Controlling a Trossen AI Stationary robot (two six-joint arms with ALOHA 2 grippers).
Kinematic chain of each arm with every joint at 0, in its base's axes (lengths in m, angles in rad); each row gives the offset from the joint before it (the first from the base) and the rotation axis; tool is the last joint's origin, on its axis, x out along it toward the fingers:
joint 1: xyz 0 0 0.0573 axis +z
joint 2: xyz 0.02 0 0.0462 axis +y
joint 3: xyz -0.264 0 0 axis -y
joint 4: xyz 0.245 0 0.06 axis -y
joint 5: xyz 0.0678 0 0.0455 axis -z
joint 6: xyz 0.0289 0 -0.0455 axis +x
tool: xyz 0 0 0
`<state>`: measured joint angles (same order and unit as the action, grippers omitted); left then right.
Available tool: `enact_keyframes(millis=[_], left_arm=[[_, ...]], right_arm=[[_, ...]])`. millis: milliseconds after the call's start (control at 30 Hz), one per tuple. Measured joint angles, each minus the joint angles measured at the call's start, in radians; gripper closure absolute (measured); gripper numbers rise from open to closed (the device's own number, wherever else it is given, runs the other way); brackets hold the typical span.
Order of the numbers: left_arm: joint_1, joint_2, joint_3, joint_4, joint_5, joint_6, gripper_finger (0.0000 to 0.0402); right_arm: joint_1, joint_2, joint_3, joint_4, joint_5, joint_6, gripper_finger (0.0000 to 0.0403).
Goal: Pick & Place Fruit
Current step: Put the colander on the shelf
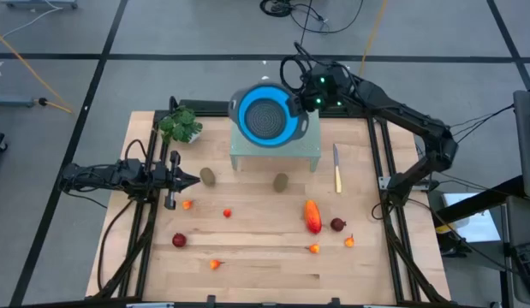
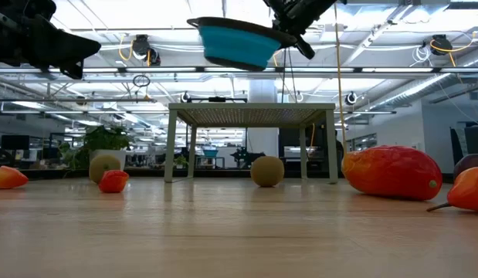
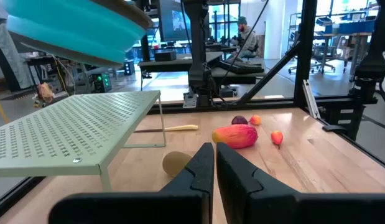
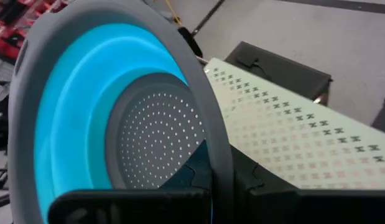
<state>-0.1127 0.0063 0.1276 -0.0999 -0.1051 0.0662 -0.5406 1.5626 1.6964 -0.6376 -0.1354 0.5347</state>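
A blue colander (image 1: 266,116) with a grey rim hangs above a pale green perforated stand (image 1: 307,151), my right gripper (image 1: 300,99) shut on it. Fruit lies on the wooden table: two brown kiwis (image 1: 208,176) (image 1: 282,181), a long orange-red piece (image 1: 312,216), dark red round ones (image 1: 337,224) (image 1: 179,240) and tiny orange-red ones (image 1: 227,212). My left gripper (image 1: 196,179) is shut on nothing, level above the table's left side, pointing at the kiwis. My right gripper holds the colander by its grey rim (image 4: 222,163) on the side toward the table's right edge. One finger (image 4: 191,177) is inside the bowl and one (image 4: 257,182) outside. The fingers slant down from the far right. The colander (image 2: 239,42) hangs clear above the stand, slightly tilted.
A green leafy bunch (image 1: 181,126) stands at the far left corner. A yellow-handled knife (image 1: 336,168) lies right of the stand. Black frame rails (image 1: 386,162) run along both table sides. Bare wood lies along the near edge.
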Motion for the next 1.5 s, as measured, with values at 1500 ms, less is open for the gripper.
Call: enact_keyframes(millis=[1500], left_arm=[[0.000, 0.000, 0.000, 0.000, 0.000, 0.000, 0.0380]], right_arm=[[-0.089, 0.188, 0.034, -0.105, -0.127, -0.040, 0.0399]])
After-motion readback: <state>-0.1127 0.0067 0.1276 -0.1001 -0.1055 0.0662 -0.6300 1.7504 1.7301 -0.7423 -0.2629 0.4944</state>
